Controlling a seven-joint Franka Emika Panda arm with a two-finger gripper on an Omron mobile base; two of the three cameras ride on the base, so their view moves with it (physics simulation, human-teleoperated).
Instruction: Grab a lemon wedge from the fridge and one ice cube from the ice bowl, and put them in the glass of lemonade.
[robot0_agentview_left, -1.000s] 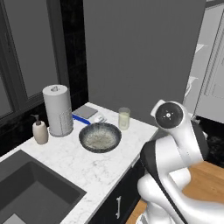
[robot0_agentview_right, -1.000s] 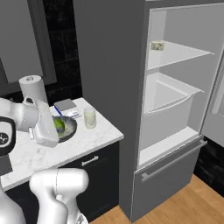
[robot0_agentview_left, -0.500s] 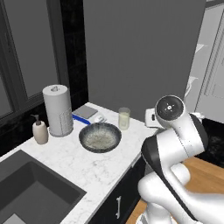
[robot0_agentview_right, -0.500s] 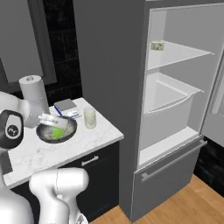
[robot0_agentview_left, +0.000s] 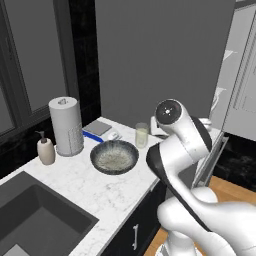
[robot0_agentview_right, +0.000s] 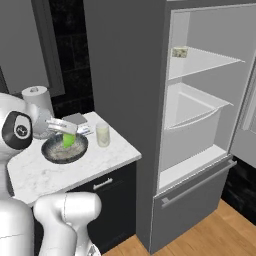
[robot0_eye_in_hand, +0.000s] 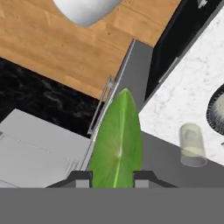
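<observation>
My gripper (robot0_agentview_right: 66, 137) is shut on the lemon wedge (robot0_agentview_right: 68, 143), a bright green sliver. In the right base view the wedge hangs in front of the ice bowl (robot0_agentview_right: 64, 150), left of the glass of lemonade (robot0_agentview_right: 103, 134). In the hand view the wedge (robot0_eye_in_hand: 118, 144) stands between my fingertips (robot0_eye_in_hand: 81, 178), and the glass (robot0_eye_in_hand: 191, 145) lies off to the right on the marble counter (robot0_eye_in_hand: 192, 83). The bowl's rim (robot0_eye_in_hand: 216, 109) shows at that view's right edge. The left base view has the bowl (robot0_agentview_left: 114, 157) and the glass (robot0_agentview_left: 142, 135) on the counter, beside my arm. The fridge (robot0_agentview_right: 200, 125) stands open with white shelves.
A paper-towel roll (robot0_agentview_left: 66, 126) and a soap bottle (robot0_agentview_left: 46, 151) stand left of the bowl. A sink (robot0_agentview_left: 30, 220) lies at the near left. A flat grey pad (robot0_agentview_left: 98, 128) lies behind the bowl. A small item (robot0_agentview_right: 180, 52) sits on the fridge's top shelf. The floor is wood (robot0_eye_in_hand: 65, 39).
My arm's upper joints have swung left toward the counter. The wedge stays held and has risen a little in the right base view.
</observation>
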